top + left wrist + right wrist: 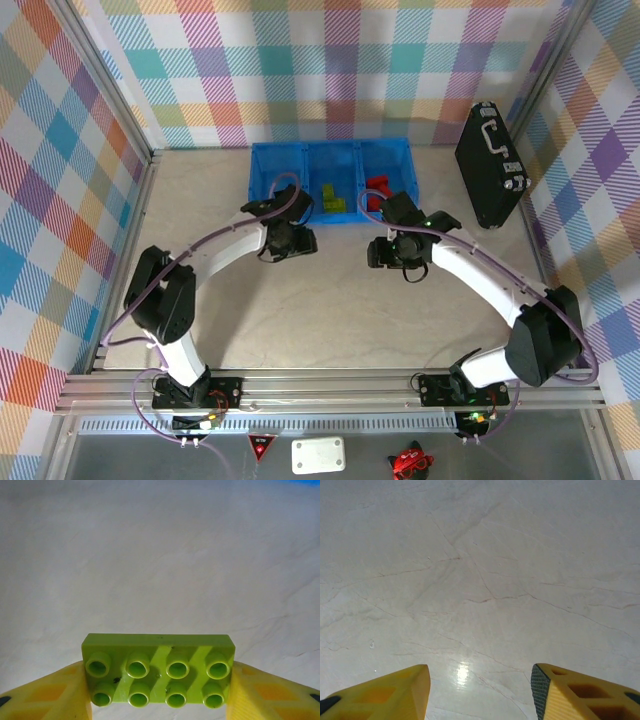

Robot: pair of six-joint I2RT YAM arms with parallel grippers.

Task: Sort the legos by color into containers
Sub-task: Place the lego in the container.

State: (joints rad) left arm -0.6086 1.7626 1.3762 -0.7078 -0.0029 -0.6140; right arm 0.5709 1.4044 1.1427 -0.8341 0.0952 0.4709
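Gripping a lime-green brick point(157, 672) by its two short ends, the left gripper point(157, 685) is hanging over the pale table point(330, 320). Its yellow fingers point(55, 697) are pressing in from either side, and the brick's eight studs are facing the wrist camera. From above, this gripper is sitting just in front of the blue bin point(275, 165), near its left end. The bin is lying along the far side of the table, split into three compartments. What the left one is holding I cannot tell; the middle one is holding lime-green bricks point(331, 198), and the right one is holding red bricks point(377, 188). The right gripper point(480, 692) is hovering near the front of the bin's right end, its jaws standing apart with bare tabletop showing between them. Further right, a black case point(490, 165) is standing by the checked wall, beside the bin's right end but apart from it.
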